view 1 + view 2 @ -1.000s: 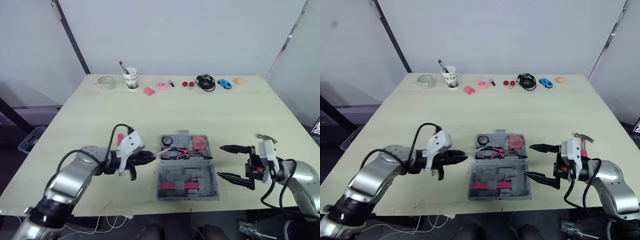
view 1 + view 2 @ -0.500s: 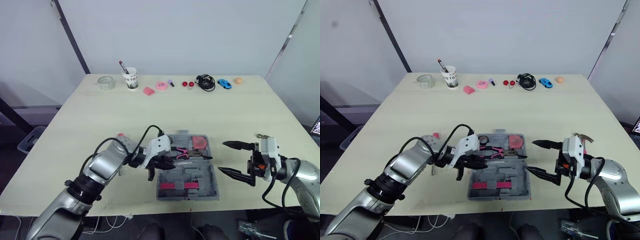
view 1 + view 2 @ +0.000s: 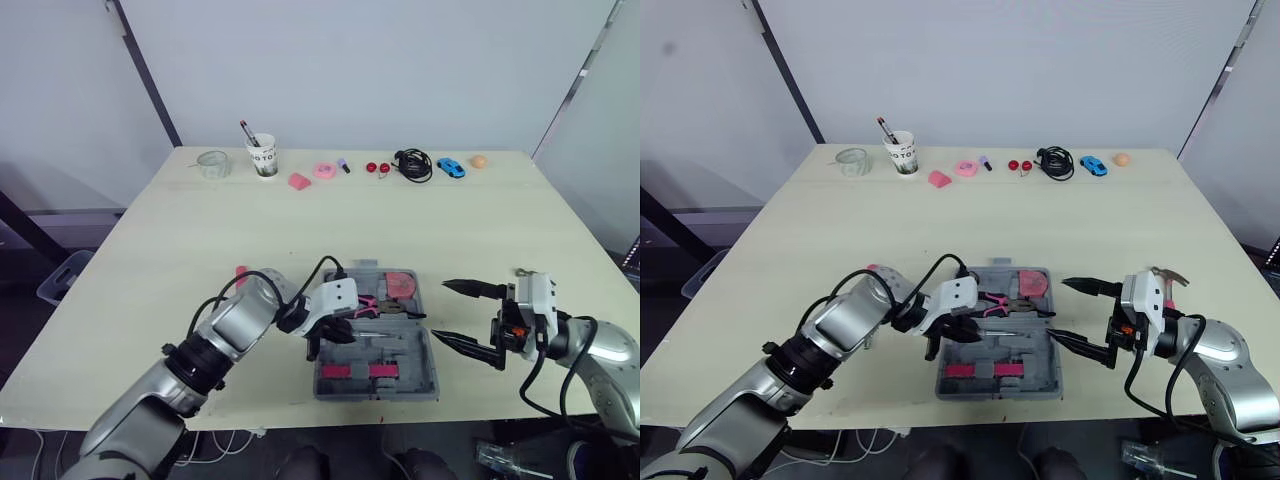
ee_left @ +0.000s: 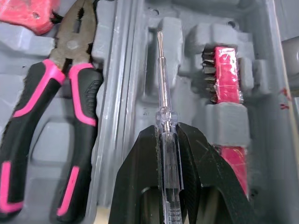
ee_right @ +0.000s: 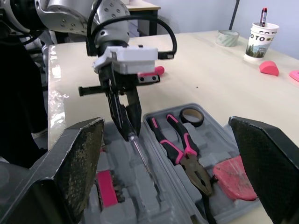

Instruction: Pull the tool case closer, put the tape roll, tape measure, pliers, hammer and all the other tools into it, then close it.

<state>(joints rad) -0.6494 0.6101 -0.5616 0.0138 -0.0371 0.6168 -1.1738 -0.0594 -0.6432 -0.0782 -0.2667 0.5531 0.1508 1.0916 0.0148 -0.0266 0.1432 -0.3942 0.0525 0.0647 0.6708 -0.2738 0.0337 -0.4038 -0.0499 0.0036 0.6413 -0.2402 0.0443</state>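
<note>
**Left wrist view: left pincer pinching a screwdriver over the open tool case**

The left pincer (image 4: 167, 133) is closed on a screwdriver (image 4: 161, 79) with a clear handle. Its two black fingers (image 4: 140, 177) press the handle from either side. The thin metal shaft points forward over a moulded grey slot in the case. Whether the tip touches the plastic cannot be told.

Just beside that slot on one side lie the pliers (image 4: 85, 100), with pink and black handles, seated in their own recess. On the other side a red bit holder (image 4: 226, 70) sits in its compartment with a row of bits showing.

In the head views the tool case (image 3: 412, 352) lies open near the front edge of the desk (image 3: 200, 230), between the two arms. The left arm reaches across it from the left. A black tape roll (image 5: 191, 123) rests in the far compartment, next to the pliers' handles. A red object (image 3: 400, 284) lies in the far right corner of the case, by the pliers' nose.

The right pincer (image 3: 465, 317) hovers just beside the case's right edge. Its fingers are spread wide, holding nothing and touching neither case nor desk.

A pink-handled item (image 3: 241, 270) lies on the desk to the left of the case, behind the left arm. A paper cup (image 3: 262, 157), a black cable (image 3: 412, 165) and a blue toy car (image 3: 449, 167) are among the small things lined along the far edge, well apart from the case.
</note>
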